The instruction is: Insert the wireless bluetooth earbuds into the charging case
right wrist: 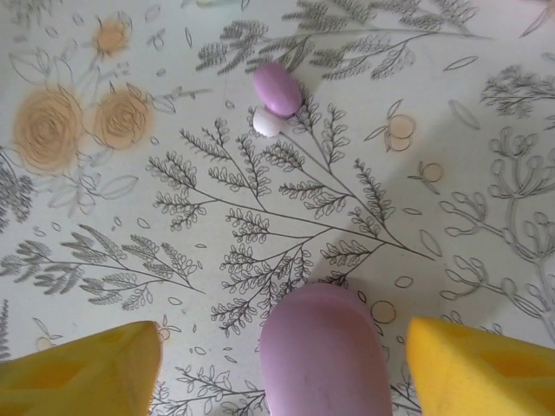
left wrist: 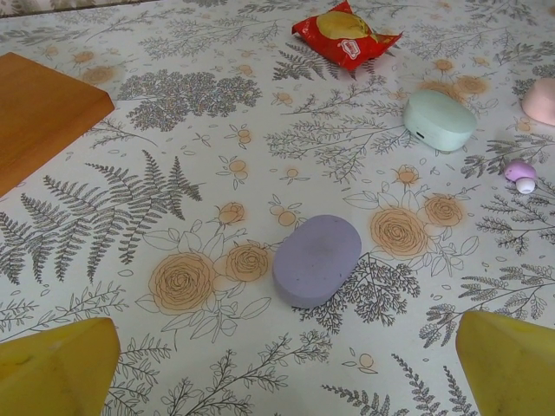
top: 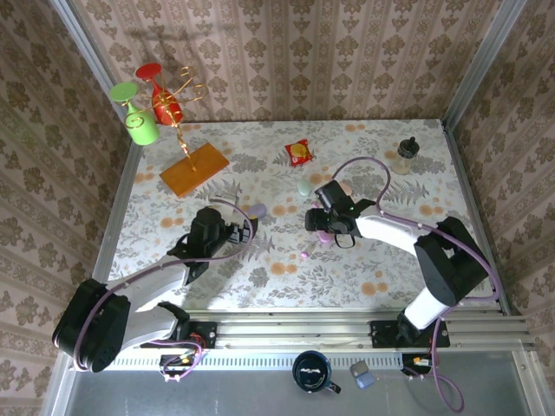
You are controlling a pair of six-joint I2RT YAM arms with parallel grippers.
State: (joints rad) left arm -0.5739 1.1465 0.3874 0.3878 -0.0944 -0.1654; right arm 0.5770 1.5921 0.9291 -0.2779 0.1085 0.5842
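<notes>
One earbud [right wrist: 277,90] beyond right claw [right wrist: 282,340] (released, straddling mauve case [right wrist: 328,364]); left claw [left wrist: 282,351] released.

1. Here's the purple case [left wrist: 316,260]: smooth, matt plastic.
2. At twelve o'clock, the snack packet [left wrist: 347,33]: glossy, crinkled foil.
3. At ten o'clock, the board [left wrist: 43,113]: satin-finished wood.
4. And the lilac earbud [right wrist: 277,88]: smooth plastic, soft sheen.
</notes>
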